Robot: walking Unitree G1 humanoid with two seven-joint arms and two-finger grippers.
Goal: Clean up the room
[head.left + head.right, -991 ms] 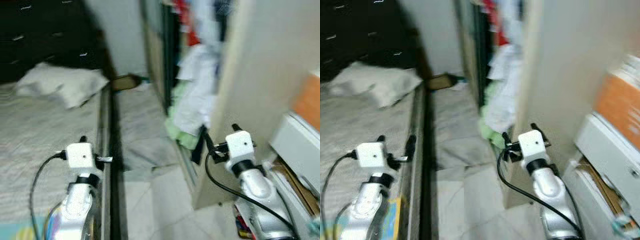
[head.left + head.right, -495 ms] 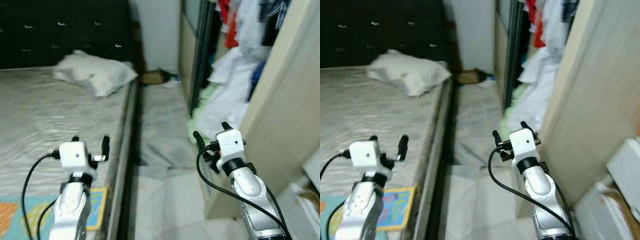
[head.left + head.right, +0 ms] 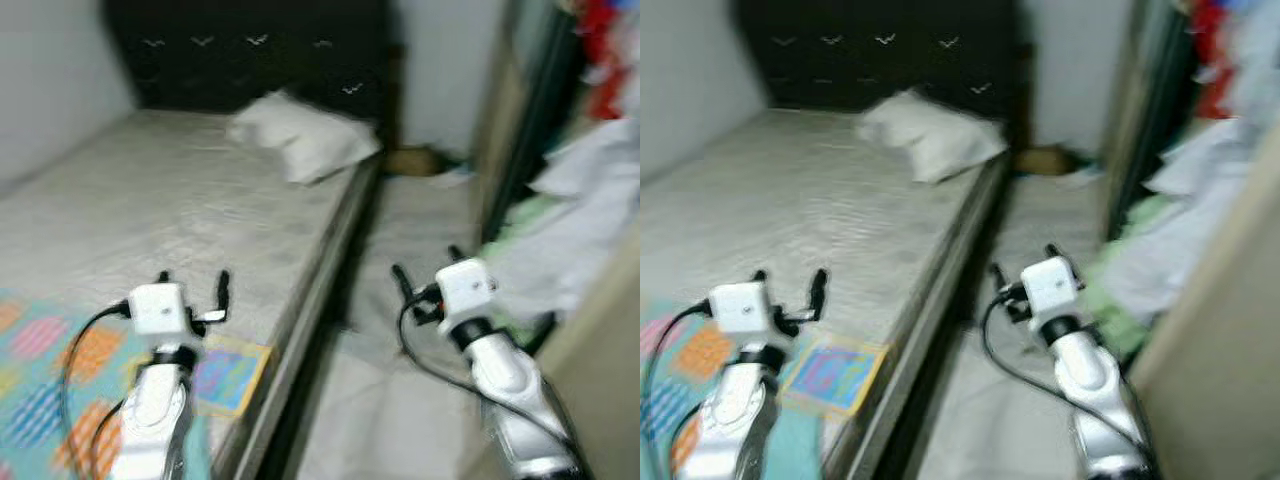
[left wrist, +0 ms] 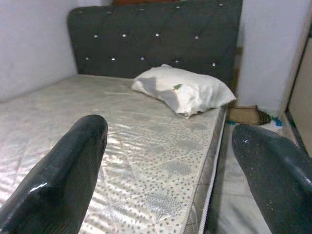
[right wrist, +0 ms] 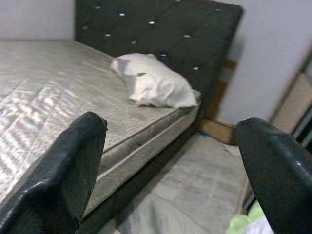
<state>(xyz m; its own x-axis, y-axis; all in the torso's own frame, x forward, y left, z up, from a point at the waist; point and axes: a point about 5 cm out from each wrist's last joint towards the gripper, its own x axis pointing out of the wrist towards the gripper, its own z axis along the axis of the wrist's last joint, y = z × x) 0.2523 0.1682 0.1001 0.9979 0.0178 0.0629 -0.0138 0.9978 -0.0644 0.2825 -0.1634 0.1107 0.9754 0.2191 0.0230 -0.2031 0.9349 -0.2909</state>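
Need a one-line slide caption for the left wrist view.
Open left gripper faces a bare mattress, a white pillow against the dark tufted headboard.

Two silver, rounded arms end in white box-shaped wrist housings; behind each housing a black cable loops back along the arm. The left gripper [image 3: 192,285] and right gripper [image 3: 427,267] each carry two long glossy black fingers

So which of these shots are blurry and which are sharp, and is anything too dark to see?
Both eye views are motion-blurred, softening the pillow and the clothes pile. The left wrist view is sharp on the pillow and studded headboard. The right wrist view is slightly softer. The gap beside the bed is in shadow.
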